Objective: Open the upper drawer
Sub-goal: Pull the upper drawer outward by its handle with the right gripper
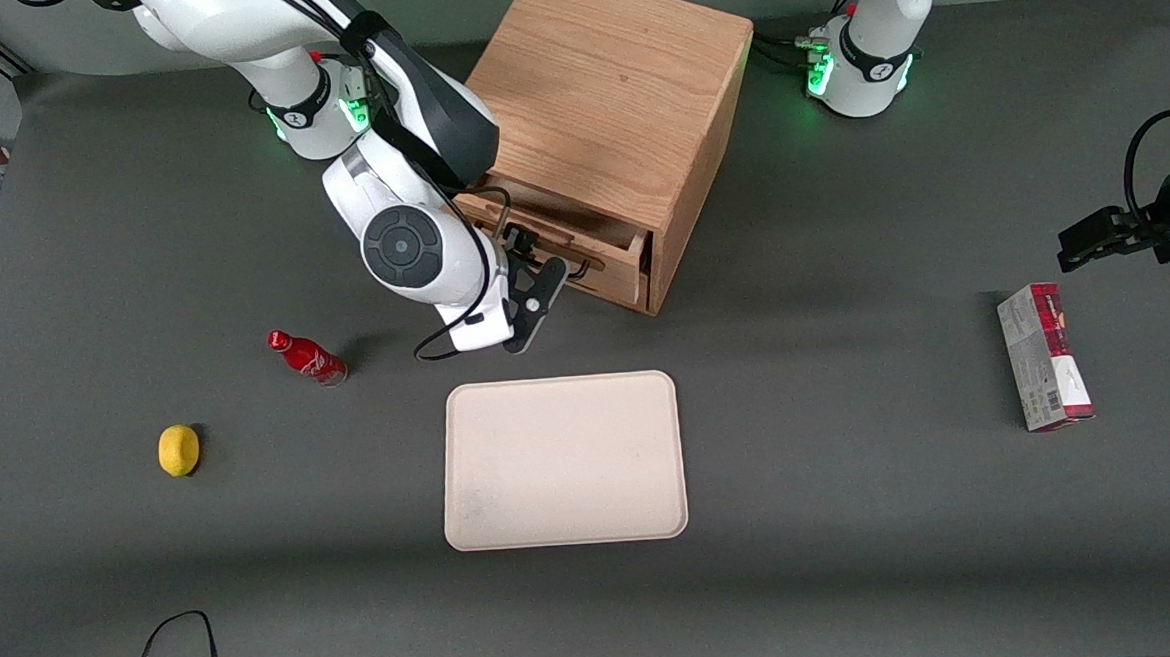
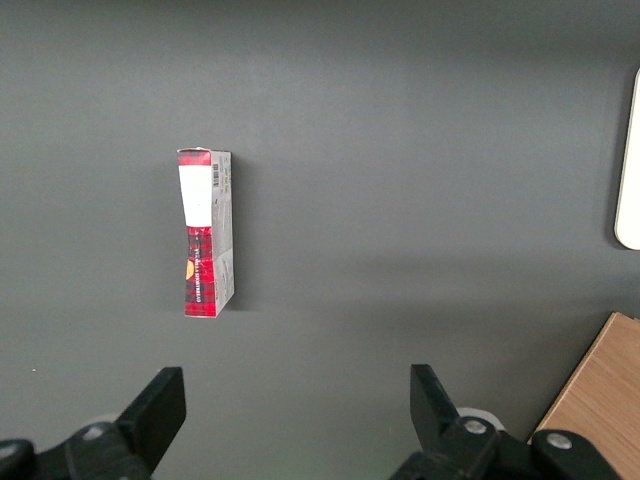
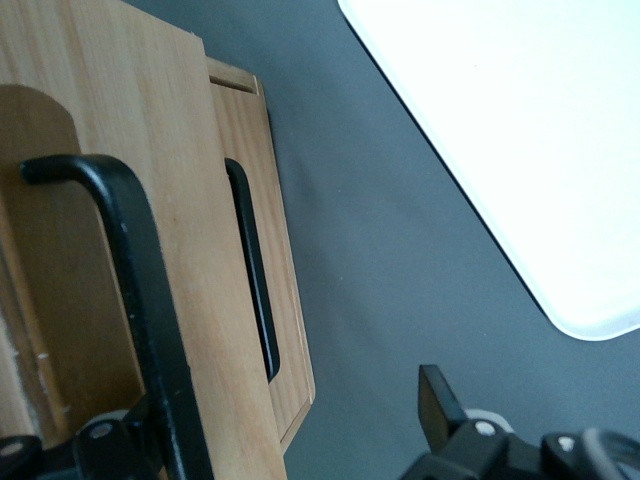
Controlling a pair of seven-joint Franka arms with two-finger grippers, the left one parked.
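End effector at upper drawer — no legible labels.

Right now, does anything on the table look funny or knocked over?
No, not really. The red bottle stands upright near the lemon. The upper drawer sticks out a bit from the cabinet, with the gripper at its handle. Nothing looks spilled or broken.

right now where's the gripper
The gripper sits in front of the cabinet, at the upper drawer's black handle, above the table.

Light-oak upper drawer, black wire handle, pulled partly out of cabinet
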